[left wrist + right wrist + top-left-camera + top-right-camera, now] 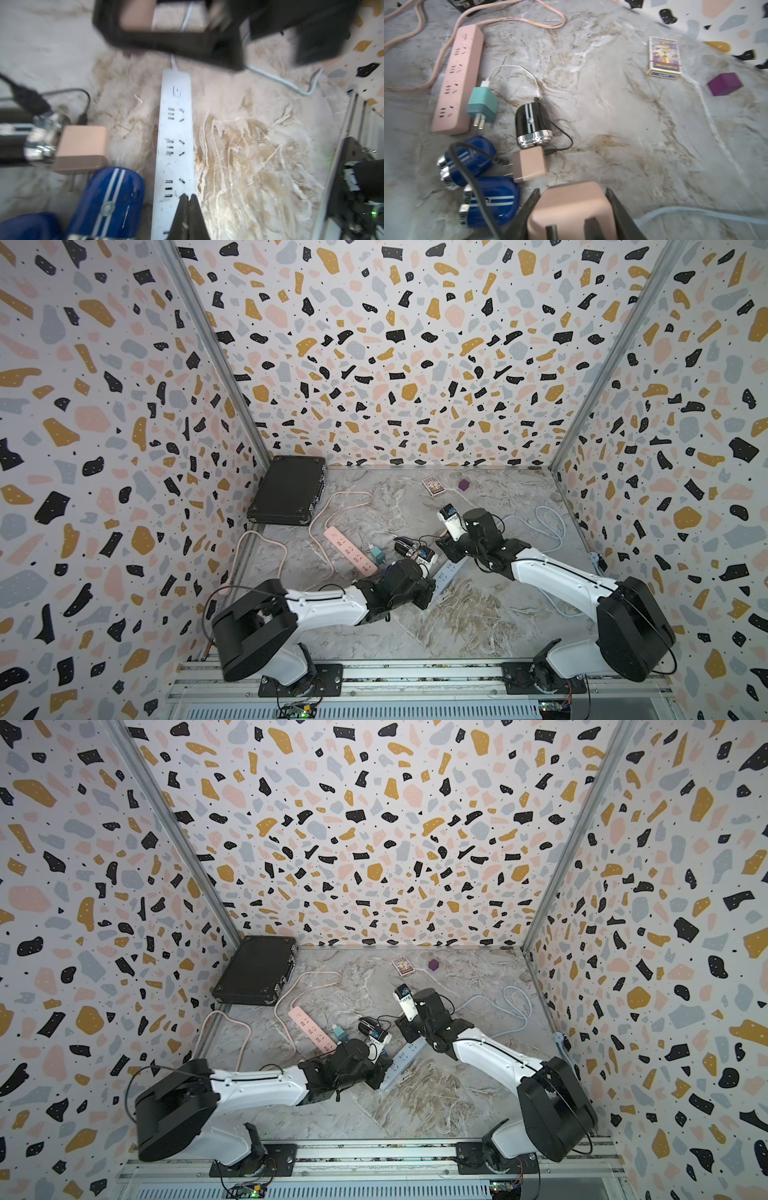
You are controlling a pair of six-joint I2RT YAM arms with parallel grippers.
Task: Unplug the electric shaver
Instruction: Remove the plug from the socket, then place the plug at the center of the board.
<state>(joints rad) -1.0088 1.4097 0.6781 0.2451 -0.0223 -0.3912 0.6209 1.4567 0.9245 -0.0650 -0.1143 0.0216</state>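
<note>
Two R gripper (572,196) jaws clamp pink adapter (571,214), bottom centre of wrist view, prongs bare so prob. already out; blue shaver (497,207) just lower left; L gripper (188,198) shut empty over bottom end of white strip (175,135).

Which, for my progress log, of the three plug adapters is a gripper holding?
The pink adapter in the right gripper; the other pink adapter and the teal adapter lie loose on the table.

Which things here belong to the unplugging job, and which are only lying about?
Job: white power strip, shut left hand over it, pink adapter held in the right hand.
Lying about: black case, card box, purple cube, pink power strip, teal adapter.
</note>
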